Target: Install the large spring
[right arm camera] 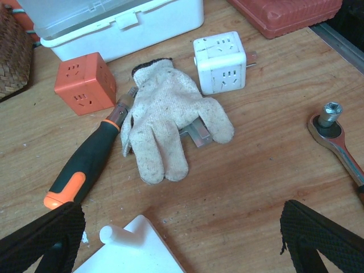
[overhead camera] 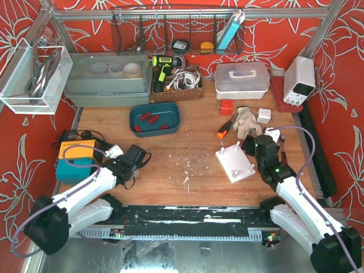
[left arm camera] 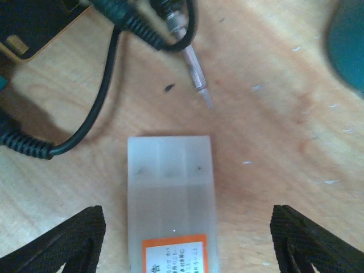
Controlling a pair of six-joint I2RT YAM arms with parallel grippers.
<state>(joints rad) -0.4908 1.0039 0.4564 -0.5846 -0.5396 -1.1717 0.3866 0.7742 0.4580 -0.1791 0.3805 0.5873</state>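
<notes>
Since the large spring (overhead camera: 149,118) is seen lying in the teal tray (overhead camera: 174,109), well apart from both arms, it must first be fetched. Judged light, springy and liable to roll, it is best gripped across its middle coils. The left pincer (left arm camera: 187,244) and right pincer (right arm camera: 182,239) are spread open, with nothing held.

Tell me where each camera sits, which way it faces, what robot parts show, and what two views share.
Top external: above, behind the arms, looking down on the table; left pincer and right pincer show.
Left wrist: on the left arm, facing down at a translucent box; own fingers show.
Right wrist: on the right arm, angled down at a glove and screwdriver; own fingers show.
Shared: top external and right wrist both show glove and screwdriver.
</notes>
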